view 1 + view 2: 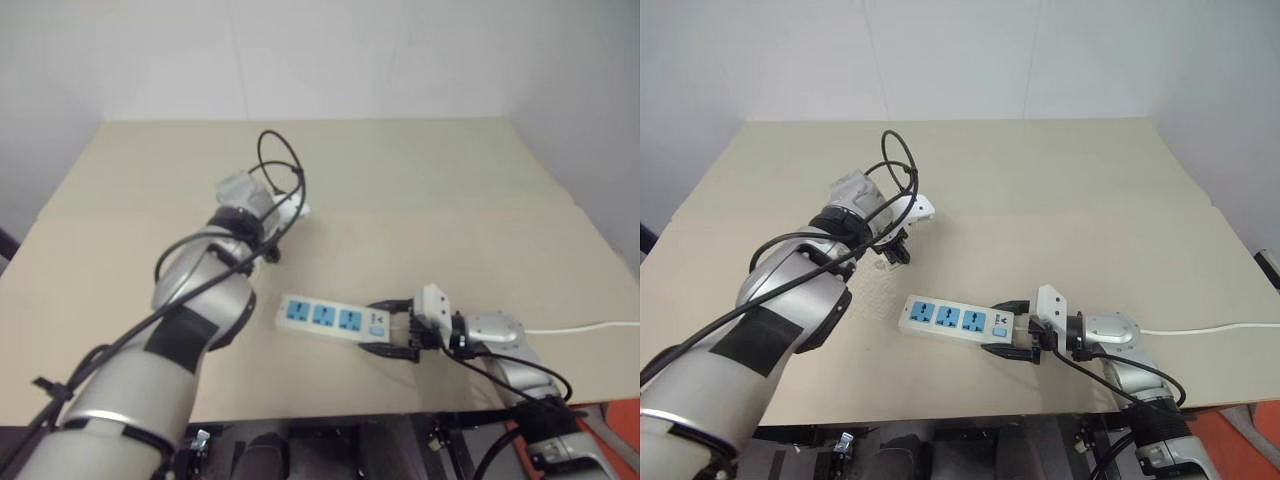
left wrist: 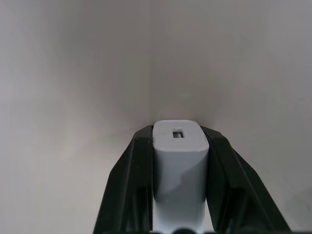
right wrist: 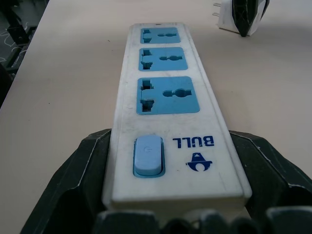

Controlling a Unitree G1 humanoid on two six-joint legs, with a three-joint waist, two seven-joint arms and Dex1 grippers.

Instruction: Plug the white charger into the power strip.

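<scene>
The white charger (image 2: 179, 161) sits clamped between the two black fingers of my left gripper (image 2: 180, 141), its small slot end facing my wrist camera. From the right wrist view the charger (image 3: 225, 14) rests low on the table with its prongs pointing sideways, just beyond the far end of the power strip (image 3: 165, 92). My left gripper (image 1: 895, 250) points steeply down there. The power strip (image 1: 325, 317) lies flat with three blue sockets. My right gripper (image 1: 392, 328) is shut on its switch end, one finger on each long side.
The beige table (image 1: 450, 200) extends far back to a white wall. A thin white cord (image 1: 585, 327) runs from behind my right hand to the table's right edge. The strip lies close to the table's front edge.
</scene>
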